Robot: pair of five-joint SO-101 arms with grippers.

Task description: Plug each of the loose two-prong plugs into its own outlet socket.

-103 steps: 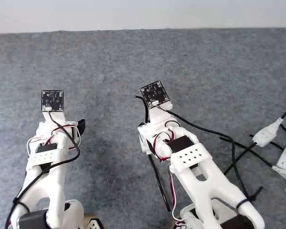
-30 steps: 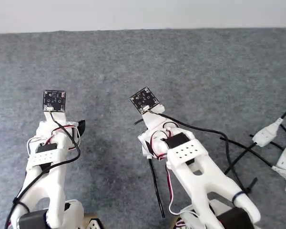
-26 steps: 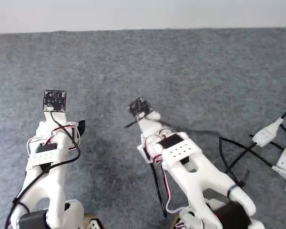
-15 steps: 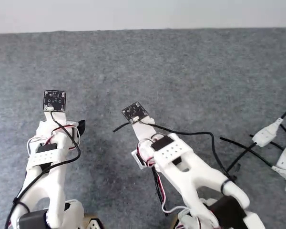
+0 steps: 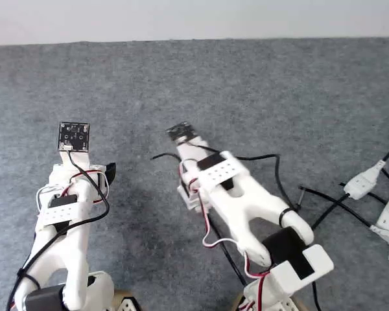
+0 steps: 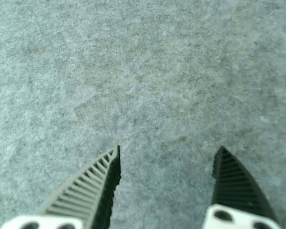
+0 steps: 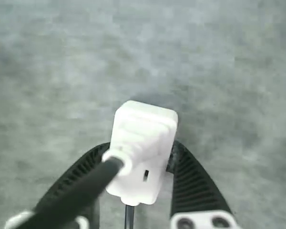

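The grey felt-like surface [image 5: 259, 84] lies under both arms and reaches beyond the jaws on every side.

The right arm [image 5: 240, 194] is the larger shape in the high view. From its base at the near edge it rises to a bent elbow. The forearm then stretches away and leans toward the left arm, and the wrist ends low over the surface. The right jaws [image 7: 142, 143] are clenched on a white plug [image 7: 145, 124]. The ribbed black fingers [image 7: 193, 181] press on its two sides. The plug's blocky body stands out past the fingertips, and its black cable [image 7: 81, 191] runs back between the jaws toward the wrist. The plug is down at the surface.

The left arm [image 5: 65, 220] is folded close to its base and points straight away from it, with the wrist tipped downward. The left jaws [image 6: 169, 150] are released. The two toothed fingers [image 6: 102, 183] stand wide apart, with bare surface between and ahead of them.

Well apart from both jaws, on the outer side of the right arm, black cords [image 5: 327, 206] cross each other on the surface. They lead to a few white connectors [image 5: 361, 184] lying close together. Whether these are sockets or further plugs I cannot tell from this distance.
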